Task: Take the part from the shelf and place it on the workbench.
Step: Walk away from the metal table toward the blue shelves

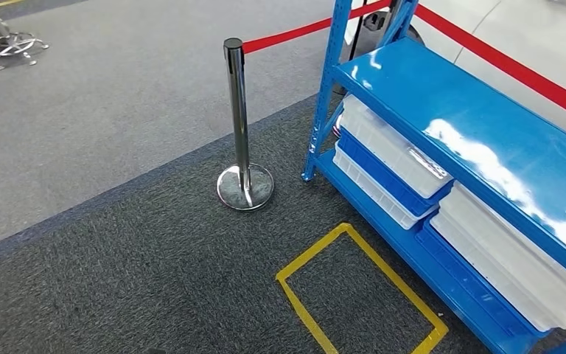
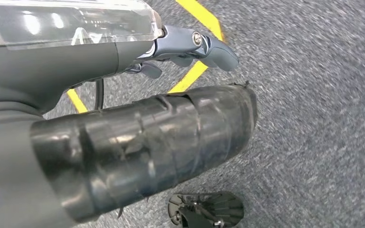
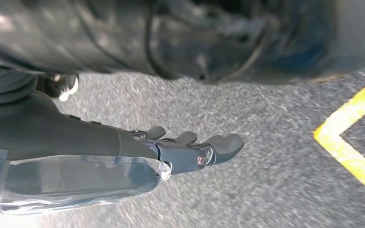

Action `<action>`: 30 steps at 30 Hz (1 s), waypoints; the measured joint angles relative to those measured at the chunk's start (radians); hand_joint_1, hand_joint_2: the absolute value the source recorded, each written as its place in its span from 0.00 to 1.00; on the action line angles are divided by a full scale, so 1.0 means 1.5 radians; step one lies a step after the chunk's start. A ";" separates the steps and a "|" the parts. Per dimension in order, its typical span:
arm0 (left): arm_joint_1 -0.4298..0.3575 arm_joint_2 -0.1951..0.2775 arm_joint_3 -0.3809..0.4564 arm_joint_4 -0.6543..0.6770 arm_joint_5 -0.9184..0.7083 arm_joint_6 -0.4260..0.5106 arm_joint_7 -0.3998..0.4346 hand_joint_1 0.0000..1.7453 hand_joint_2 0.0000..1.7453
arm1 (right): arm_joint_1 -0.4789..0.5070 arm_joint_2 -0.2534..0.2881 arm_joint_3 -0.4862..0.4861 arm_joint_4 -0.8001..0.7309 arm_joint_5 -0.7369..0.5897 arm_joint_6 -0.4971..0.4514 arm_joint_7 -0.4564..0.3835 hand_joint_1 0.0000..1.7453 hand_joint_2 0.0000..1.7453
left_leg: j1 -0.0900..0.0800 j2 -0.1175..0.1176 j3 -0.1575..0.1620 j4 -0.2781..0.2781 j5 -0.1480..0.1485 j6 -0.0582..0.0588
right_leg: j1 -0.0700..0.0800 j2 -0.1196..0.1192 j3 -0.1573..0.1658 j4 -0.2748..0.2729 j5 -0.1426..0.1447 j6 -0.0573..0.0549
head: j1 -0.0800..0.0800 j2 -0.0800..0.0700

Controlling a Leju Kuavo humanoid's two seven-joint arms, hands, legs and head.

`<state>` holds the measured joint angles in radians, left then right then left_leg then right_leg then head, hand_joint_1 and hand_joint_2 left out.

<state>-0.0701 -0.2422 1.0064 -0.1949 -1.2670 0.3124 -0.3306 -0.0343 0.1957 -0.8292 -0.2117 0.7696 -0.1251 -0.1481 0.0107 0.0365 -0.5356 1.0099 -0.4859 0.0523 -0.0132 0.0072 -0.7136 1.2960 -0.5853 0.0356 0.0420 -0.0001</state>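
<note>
ahead, at two o'clock in the head view: a blue steel shelf with white and blue plastic bins stacked on its lower tier; part itself not discernible. at twelve o'clock, a chrome stanchion post holding a red belt. at six o'clock, a yellow tape rectangle on dark carpet. left hand and right hand hanging over carpet, fingers loosely extended, holding nothing.
</note>
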 joint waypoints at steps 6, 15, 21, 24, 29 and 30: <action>-0.002 -0.001 0.000 0.000 0.000 -0.001 0.000 0.00 0.00 | -0.001 0.000 0.000 0.000 0.003 0.000 0.000 0.00 0.00 | -0.004 0.041 0.011 0.002 -0.012 -0.010 | 0.012 -0.046 0.094 -0.180 0.082 -0.018 | 0.000 0.000; -0.001 -0.001 0.001 0.000 -0.001 -0.002 0.000 0.00 0.00 | -0.001 0.000 -0.001 0.000 0.006 0.000 0.000 0.00 0.00 | 0.001 -0.018 -0.066 0.182 -0.102 -0.032 | 0.005 0.016 0.100 -0.194 0.089 -0.042 | 0.000 0.000; -0.001 -0.001 0.001 0.000 -0.001 -0.002 0.000 0.00 0.00 | -0.001 0.000 -0.001 0.000 0.006 0.000 0.000 0.00 0.00 | 0.005 -0.068 -0.006 0.018 -0.003 -0.028 | 0.005 0.069 0.094 -0.178 0.083 -0.029 | 0.000 0.000; -0.003 -0.001 0.001 0.000 -0.001 -0.003 0.000 0.00 0.00 | 0.002 0.000 -0.001 0.000 0.006 0.000 0.000 0.00 0.00 | 0.004 -0.058 -0.002 0.010 -0.002 -0.019 | 0.002 0.083 0.087 -0.177 0.085 -0.017 | 0.000 0.000; -0.001 -0.002 0.001 0.000 -0.001 -0.003 0.000 0.00 0.00 | 0.000 -0.001 -0.001 0.000 0.006 0.000 0.001 0.00 0.00 | 0.005 -0.013 0.001 -0.002 0.004 -0.005 | 0.002 0.004 0.016 -0.035 0.010 -0.002 | 0.002 0.000; 0.000 -0.002 0.001 0.000 -0.001 -0.003 0.001 0.00 0.00 | 0.000 -0.001 -0.001 0.000 0.006 0.000 0.001 0.00 0.00 | 0.005 -0.004 0.001 -0.001 0.003 -0.005 | 0.001 0.001 0.002 -0.007 0.003 0.000 | 0.002 0.000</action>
<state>-0.0703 -0.2449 1.0080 -0.1949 -1.2677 0.3079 -0.3299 -0.0337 0.1946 -0.8305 -0.2117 0.7794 -0.1255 -0.1471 0.0184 0.0311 -0.5334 1.0077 -0.4819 0.0452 -0.0121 0.0084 -0.7108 1.2862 -0.5804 0.0357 0.0453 -0.0001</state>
